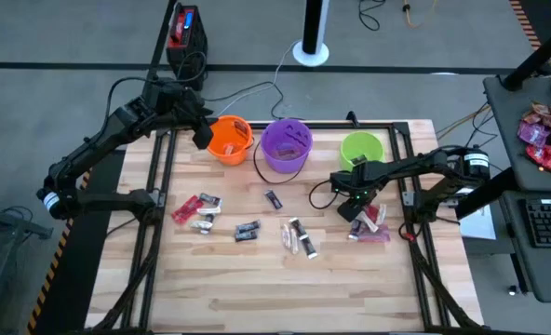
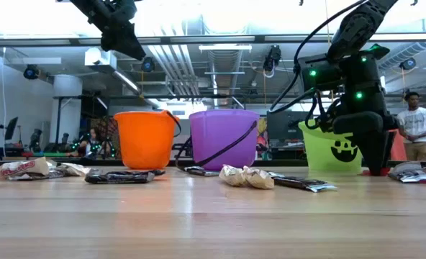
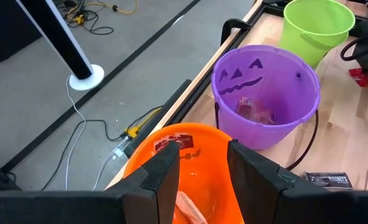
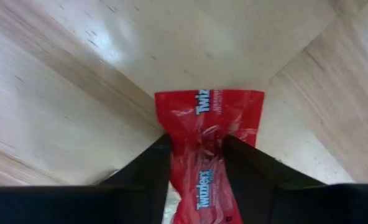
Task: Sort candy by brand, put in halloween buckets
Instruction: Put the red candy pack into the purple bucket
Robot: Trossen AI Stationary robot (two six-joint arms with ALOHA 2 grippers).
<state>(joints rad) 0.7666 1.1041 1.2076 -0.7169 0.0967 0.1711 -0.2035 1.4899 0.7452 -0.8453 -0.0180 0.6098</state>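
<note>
**Right gripper clamps a red Twizzlers piece; left gripper hangs over the orange bucket**

The right arm reaches in from the desk's right edge, elbow bent, its gripper (image 1: pixel 357 207) low over the desk (image 1: pixel 257 279) in front of the green bucket (image 1: pixel 362 147). In the right wrist view its two dark fingers (image 4: pixel 143 171) press on either side of a red Twizzlers candy (image 4: pixel 206 149), the wrapper pinched between them just above the wood.

The left arm stretches from the left side toward the back of the desk, its gripper (image 1: pixel 204 133) raised at the orange bucket (image 1: pixel 230 139). Its fingers (image 3: pixel 165 171) stand a little apart with nothing between them, directly over the bucket's mouth, where red candy (image 3: pixel 178 144) lies inside.

The purple bucket (image 1: pixel 287 145) stands between the other two and holds pink-wrapped pieces (image 3: pixel 253 111). Loose candy is spread across the middle of the desk: a red and white cluster (image 1: pixel 197 210) on the left, dark pieces (image 1: pixel 248 230) and pale ones (image 1: pixel 299 235) in the centre, and a small heap (image 1: pixel 373 228) just beside the right gripper. A person (image 2: pixel 416 124) stands in the room behind.
</note>
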